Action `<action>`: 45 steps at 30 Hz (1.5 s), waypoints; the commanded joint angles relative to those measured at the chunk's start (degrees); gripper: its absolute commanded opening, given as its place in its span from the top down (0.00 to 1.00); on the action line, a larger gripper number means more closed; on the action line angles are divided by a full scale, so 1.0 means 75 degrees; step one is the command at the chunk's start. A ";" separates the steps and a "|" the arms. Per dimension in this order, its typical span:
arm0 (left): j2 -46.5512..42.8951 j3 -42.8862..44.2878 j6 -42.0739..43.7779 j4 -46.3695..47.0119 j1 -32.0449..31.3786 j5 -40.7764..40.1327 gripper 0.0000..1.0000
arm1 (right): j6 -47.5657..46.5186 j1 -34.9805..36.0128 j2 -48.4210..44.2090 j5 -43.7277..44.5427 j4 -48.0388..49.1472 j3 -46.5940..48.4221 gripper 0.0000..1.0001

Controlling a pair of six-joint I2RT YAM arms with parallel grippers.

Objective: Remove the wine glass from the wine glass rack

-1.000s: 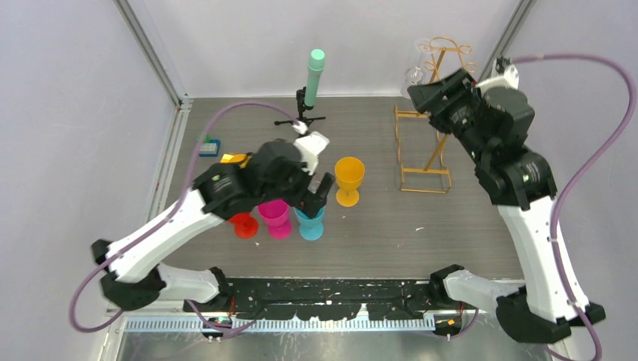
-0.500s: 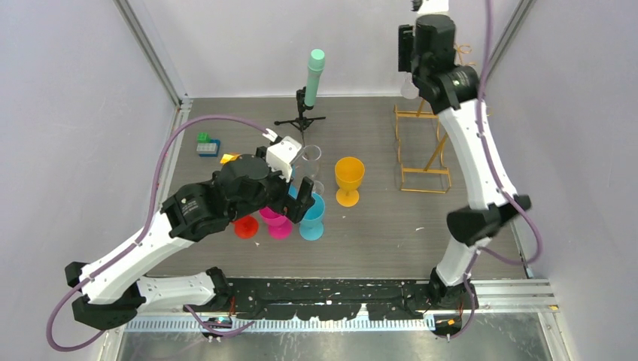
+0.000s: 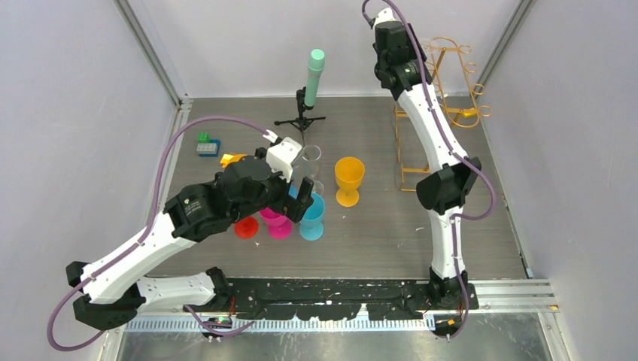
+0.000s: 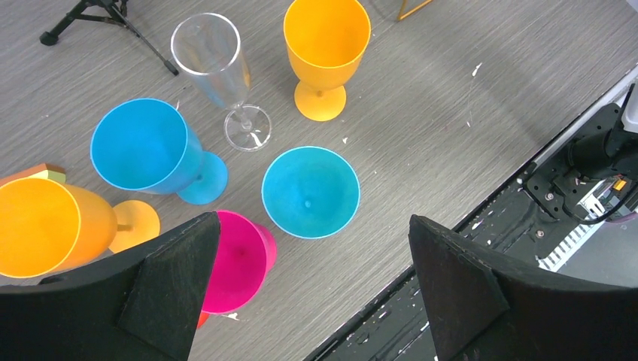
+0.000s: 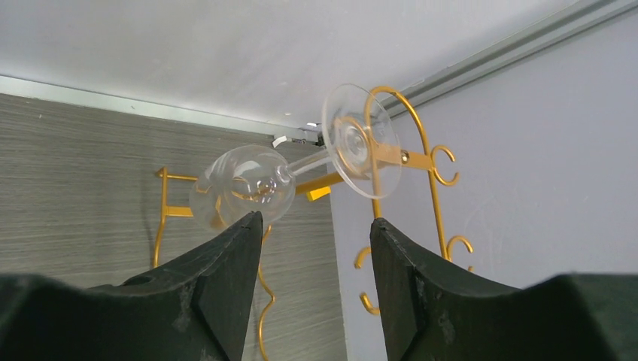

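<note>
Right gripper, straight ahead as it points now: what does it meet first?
Most likely the clear wine glass hanging on the gold wine glass rack, just beyond the open right gripper; depth is uncertain.

We are looking at bright, even, diffuse light falling from above the table [image 3: 391, 233]. Shadows are lying short and soft on the table, right beneath the cups [image 4: 310, 192]. In the overhead view the frame posts beyond the table's far corners are leaning outward. Over the table's far right corner the wine glass [image 5: 244, 188] is catching pale highlights, its edges perhaps blurring slightly into the white wall. The left gripper [image 4: 314, 219] and right gripper [image 5: 314, 219] are showing dark, with little surface detail.
</note>
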 commanded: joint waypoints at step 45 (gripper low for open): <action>-0.1231 -0.1808 -0.0852 0.0690 -0.0020 0.0107 0.00 | -0.3276 -0.0256 0.0062 0.0356 0.3421 -0.0656 1.00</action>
